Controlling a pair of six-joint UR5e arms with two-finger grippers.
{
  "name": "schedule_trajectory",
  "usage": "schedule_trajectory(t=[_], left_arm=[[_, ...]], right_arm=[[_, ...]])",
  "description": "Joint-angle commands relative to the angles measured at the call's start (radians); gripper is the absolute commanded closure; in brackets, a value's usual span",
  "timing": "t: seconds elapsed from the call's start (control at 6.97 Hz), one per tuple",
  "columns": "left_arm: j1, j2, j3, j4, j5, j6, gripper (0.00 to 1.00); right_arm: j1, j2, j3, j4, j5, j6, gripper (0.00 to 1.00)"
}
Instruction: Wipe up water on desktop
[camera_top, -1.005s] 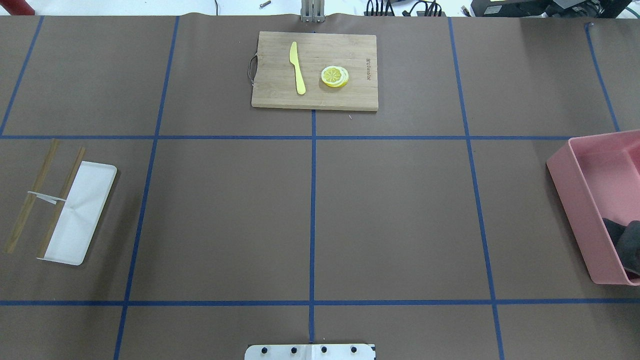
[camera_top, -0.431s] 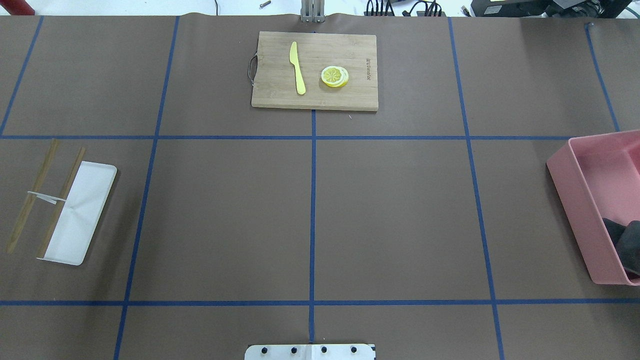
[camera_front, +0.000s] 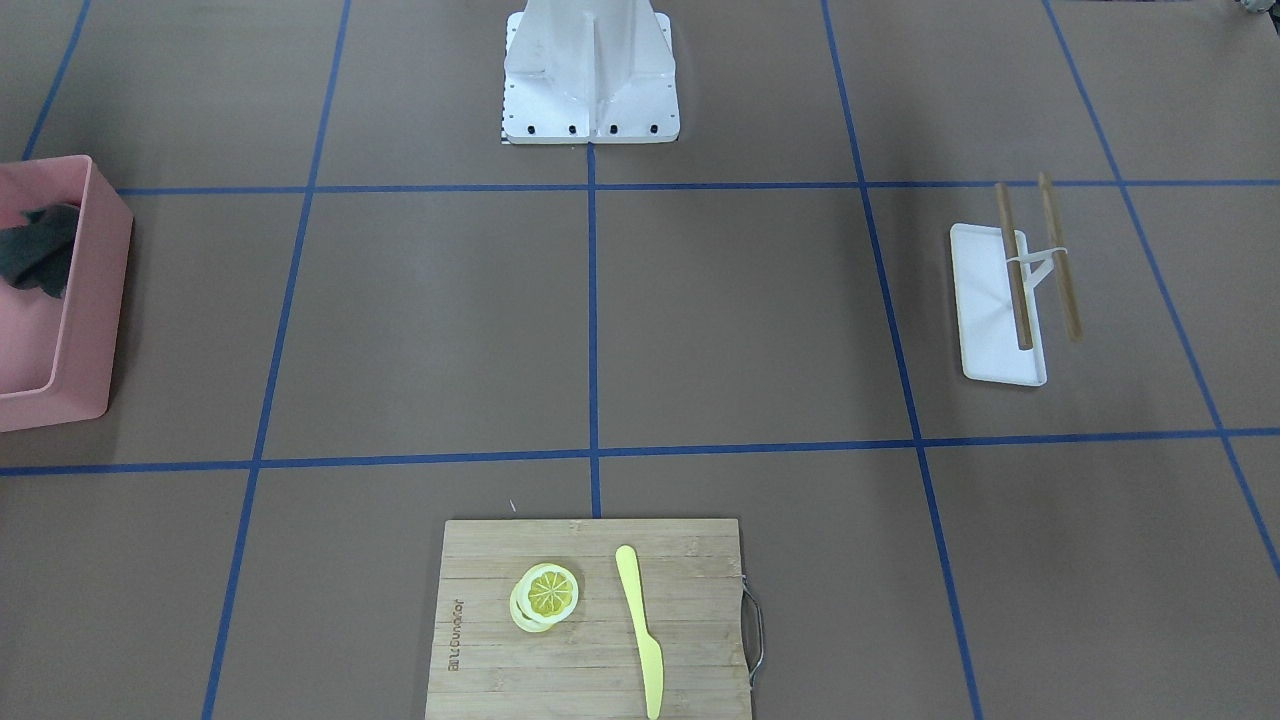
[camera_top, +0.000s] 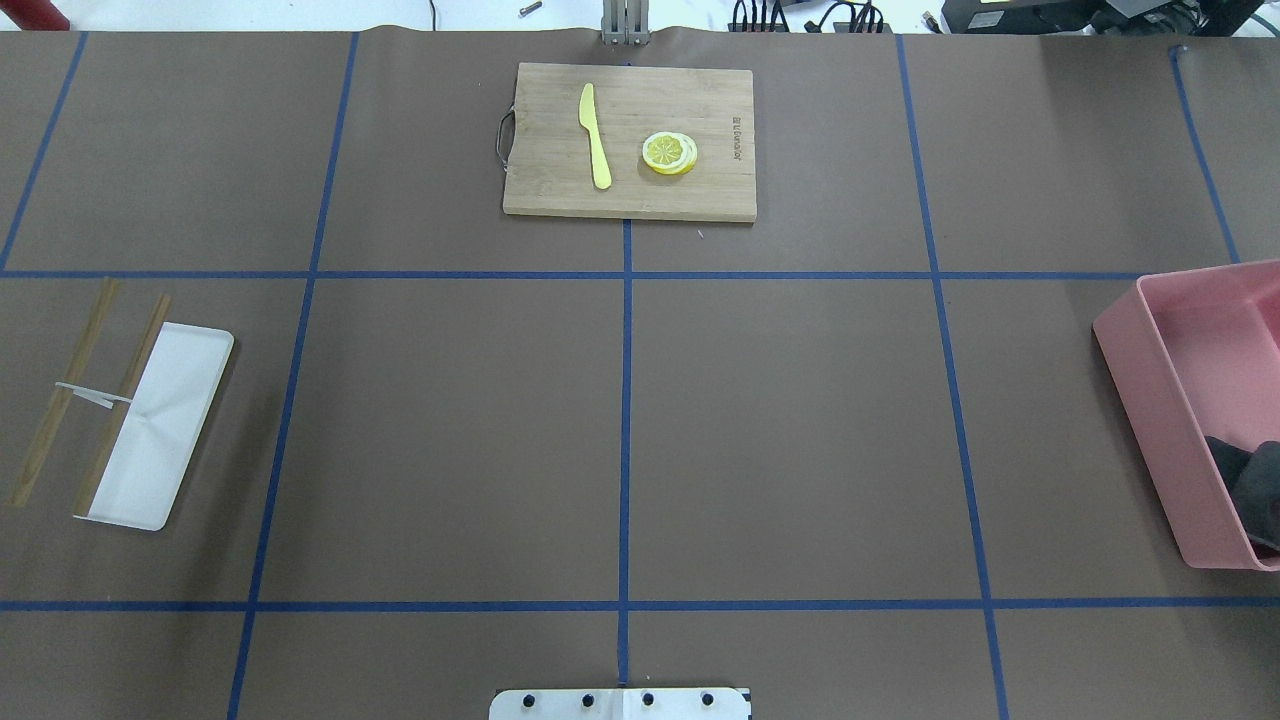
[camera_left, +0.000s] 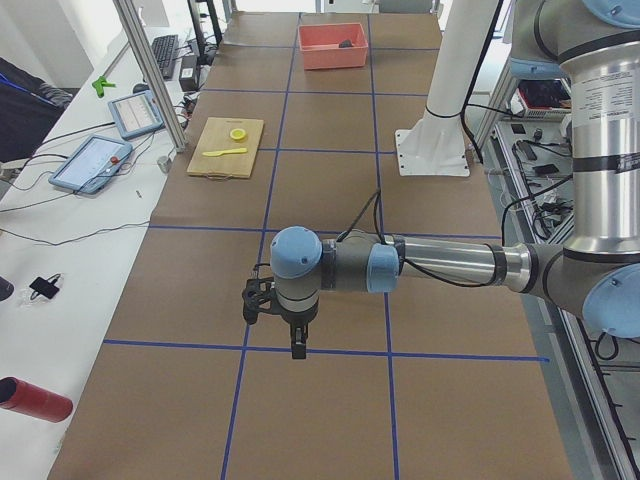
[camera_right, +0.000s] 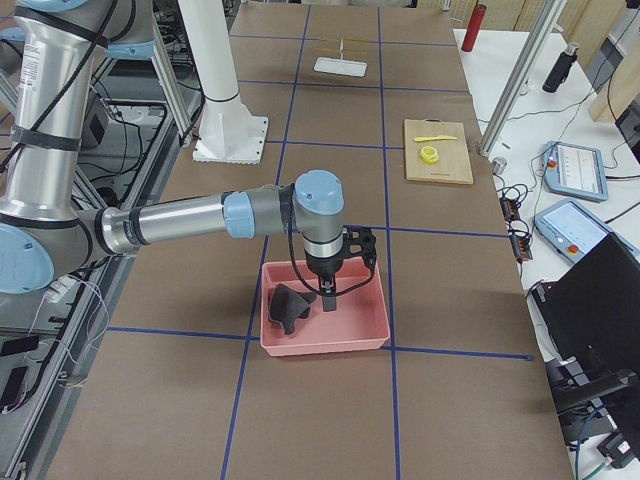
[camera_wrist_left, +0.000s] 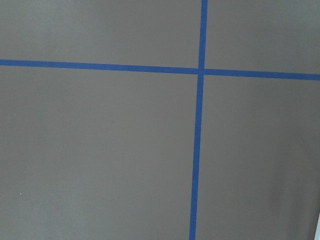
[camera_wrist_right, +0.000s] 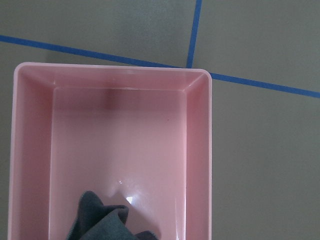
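Note:
The desktop (camera_top: 800, 440) is a matte brown surface with a grid of blue tape lines; I see no water on it in any view. A dark grey cloth (camera_right: 288, 304) lies in a pink bin (camera_right: 320, 348) at the robot's right end. It also shows in the right wrist view (camera_wrist_right: 102, 220) and the overhead view (camera_top: 1250, 480). My right gripper (camera_right: 328, 295) hangs over the bin beside the cloth. My left gripper (camera_left: 297, 342) hangs over bare desktop near a tape crossing. Both show only in the side views, so I cannot tell whether they are open or shut.
A bamboo cutting board (camera_top: 560, 195) with a yellow knife (camera_top: 595, 135) and lemon slices (camera_top: 669, 153) lies at the far middle. A white tray (camera_top: 165, 430) with two wooden bars lies on the left. The white foot of a post stands at the near middle.

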Motion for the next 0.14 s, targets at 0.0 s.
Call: schedule_trajectory(t=[0.0], left_arm=[[0.002, 0.001, 0.000, 0.000, 0.000, 0.000, 0.01]], right_arm=[[0.000, 0.000, 0.015, -0.001, 0.009, 0.000, 0.00]])
